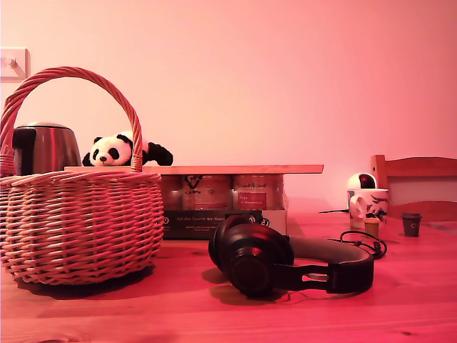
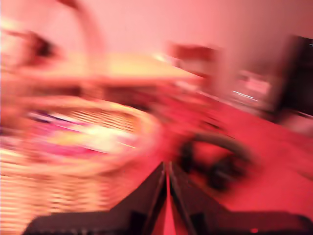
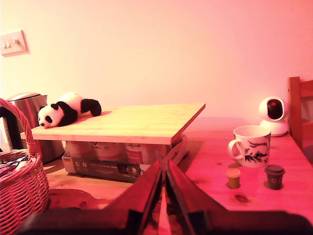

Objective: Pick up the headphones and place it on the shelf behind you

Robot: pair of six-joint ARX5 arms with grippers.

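Headphones point(image 1: 285, 263), black, over-ear and round-cupped, lay on the wooden table point(image 1: 214, 314) beside the wicker basket point(image 1: 78, 221), before the thin light wooden shelf board point(image 1: 235, 169). My first gripper point(image 2: 167, 171) and my second gripper point(image 3: 164, 169) were both clenched, grasping nothing.

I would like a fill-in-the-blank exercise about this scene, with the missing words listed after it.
1. The headphones lie on the ____.
2. The toy lying on the shelf is a ____.
3. In the exterior view, the basket stands to the ____ of the headphones.
4. The fingers of my second hand are ____ and hold nothing.

Missing words: table; panda; left; shut
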